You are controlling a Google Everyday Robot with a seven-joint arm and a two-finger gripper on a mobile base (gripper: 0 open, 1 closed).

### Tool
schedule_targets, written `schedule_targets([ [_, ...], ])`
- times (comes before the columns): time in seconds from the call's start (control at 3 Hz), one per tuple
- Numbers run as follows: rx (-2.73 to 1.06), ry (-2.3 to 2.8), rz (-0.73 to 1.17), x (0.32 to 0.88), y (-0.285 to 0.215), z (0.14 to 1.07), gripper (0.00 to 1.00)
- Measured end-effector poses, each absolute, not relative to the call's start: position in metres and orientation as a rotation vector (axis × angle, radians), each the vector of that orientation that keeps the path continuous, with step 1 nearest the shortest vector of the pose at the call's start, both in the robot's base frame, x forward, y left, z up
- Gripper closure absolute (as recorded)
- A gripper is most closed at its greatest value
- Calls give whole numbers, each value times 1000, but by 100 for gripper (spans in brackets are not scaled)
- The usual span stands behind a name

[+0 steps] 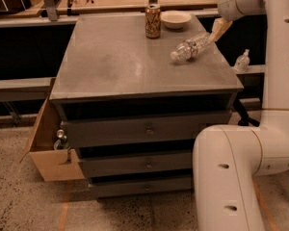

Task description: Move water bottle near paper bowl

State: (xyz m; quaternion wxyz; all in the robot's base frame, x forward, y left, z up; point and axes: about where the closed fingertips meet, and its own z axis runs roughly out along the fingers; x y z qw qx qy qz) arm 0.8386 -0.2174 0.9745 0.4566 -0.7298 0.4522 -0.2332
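Observation:
The water bottle (pixel 190 47), clear and ribbed, lies slanted on the right side of the grey cabinet top (pixel 111 61), white cap pointing down-left. My gripper (pixel 217 31) comes in from the right and is open near the bottle's base end, with its beige fingers (pixel 221 27) at the cabinet's right edge. The paper bowl (pixel 176 19), shallow and cream-white, sits at the back of the top, a short way behind and left of the bottle.
A brown-gold drink can (pixel 153 21) stands just left of the bowl. A small pump-top bottle (pixel 241 61) sits on a ledge to the right. An open cardboard box (pixel 45 148) holding bottles stands at the cabinet's left. My white arm base (pixel 231 177) fills the lower right.

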Motion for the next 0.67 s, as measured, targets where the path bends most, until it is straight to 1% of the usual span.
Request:
schedule_targets([
  [0.33, -1823, 1253, -498, 828, -228, 912, 0],
  [0.67, -1822, 1293, -480, 831, -223, 882, 0],
])
